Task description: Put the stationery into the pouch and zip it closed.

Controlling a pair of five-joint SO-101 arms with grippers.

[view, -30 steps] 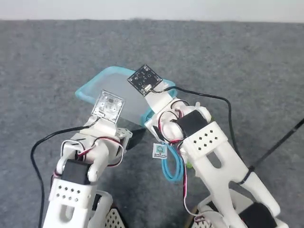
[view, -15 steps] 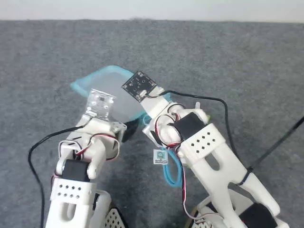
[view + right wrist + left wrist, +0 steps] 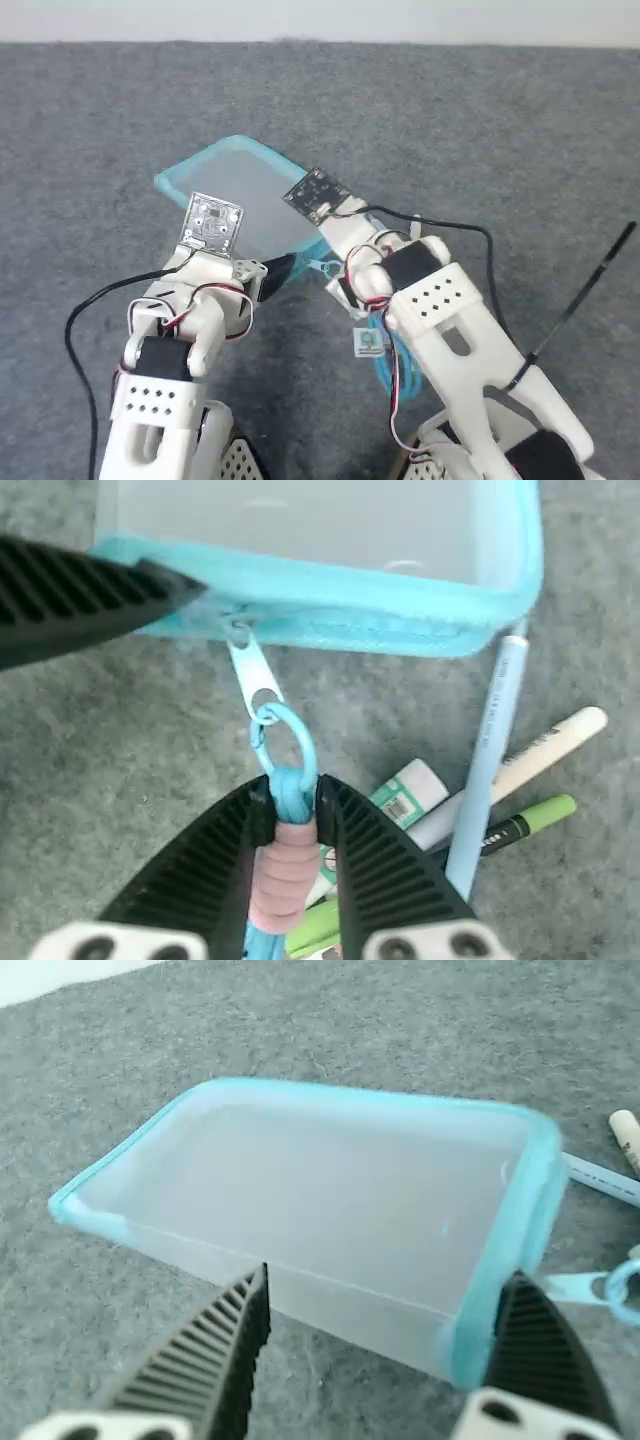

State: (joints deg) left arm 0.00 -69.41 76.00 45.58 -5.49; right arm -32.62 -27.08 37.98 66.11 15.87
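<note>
A translucent pouch [image 3: 240, 190] with cyan trim lies on the grey carpet. My right gripper [image 3: 290, 815] is shut on the cyan strap's pink bead [image 3: 285, 865]. The strap's ring hooks onto the white zipper pull [image 3: 250, 670] at the pouch's near edge. My left gripper [image 3: 370, 1350] is open, its fingers straddling the pouch's near side [image 3: 330, 1290]. One black finger [image 3: 80, 595] rests against the trim beside the slider. A light blue pen [image 3: 485, 770], a white marker [image 3: 525, 760], a green marker [image 3: 515, 830] and a glue stick [image 3: 400, 795] lie outside the pouch, beside its corner.
The cyan strap [image 3: 385, 365] with a small tag [image 3: 370, 342] trails under the right arm. Black cables run from both wrist cameras. Open carpet surrounds the pouch on the far and left sides.
My right gripper has drawn back toward its base and to the right with the strap, and the tag followed. The pouch shifted slightly. The left arm moved a little toward the pouch's near edge.
</note>
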